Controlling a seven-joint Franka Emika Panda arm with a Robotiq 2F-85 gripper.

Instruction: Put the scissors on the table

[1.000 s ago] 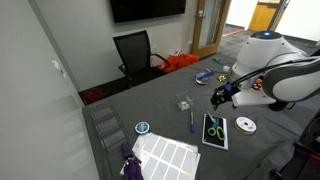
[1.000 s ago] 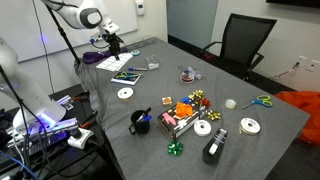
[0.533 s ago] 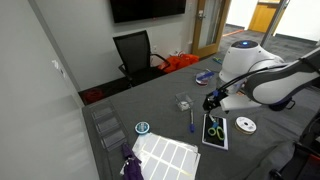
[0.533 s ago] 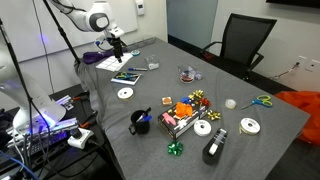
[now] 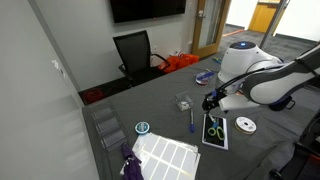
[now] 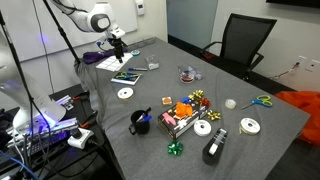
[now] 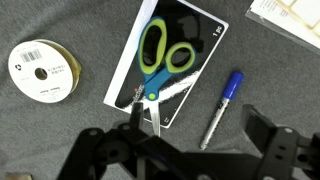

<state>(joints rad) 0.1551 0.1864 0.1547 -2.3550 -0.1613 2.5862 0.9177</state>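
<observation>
Scissors (image 7: 160,58) with bright green loop handles lie flat on a black, white-edged rectangular pad (image 7: 200,40), which itself rests on the dark grey worktop (image 7: 60,125). In the wrist view the handles sit toward the top of the frame and the short silver blades run down toward the pad's lower edge. The scissors rest mostly on the pad, with the blade tips sticking out past its lower edge.

The fingers (image 7: 100,150) come in from the bottom of the wrist view, spread wide apart with nothing between them. They hang above the scissors, with the blade tips roughly between them, and touch neither scissors nor pad.

A thin blue pen (image 7: 222,110) lies on the worktop just beside the pad's right edge, roughly parallel to it. A pale roll of tape (image 7: 42,68) lies flat on the other side of the pad, apart from it. A corner of a white label sheet (image 7: 290,18) shows at the upper right.

In an exterior view the white arm (image 5: 255,75) bends down over the pad (image 5: 216,136), with the fingers (image 5: 212,100) above the scissors (image 5: 214,126). The pen (image 5: 192,120) lies on one side of the pad, the roll of tape (image 5: 246,124) on the other, and the label sheet (image 5: 165,155) lies nearer the worktop's edge. In the other exterior view the fingers (image 6: 117,46) hover over the pad (image 6: 127,76) at the far corner of the worktop (image 6: 230,150); the scissors are too small to make out there.
</observation>
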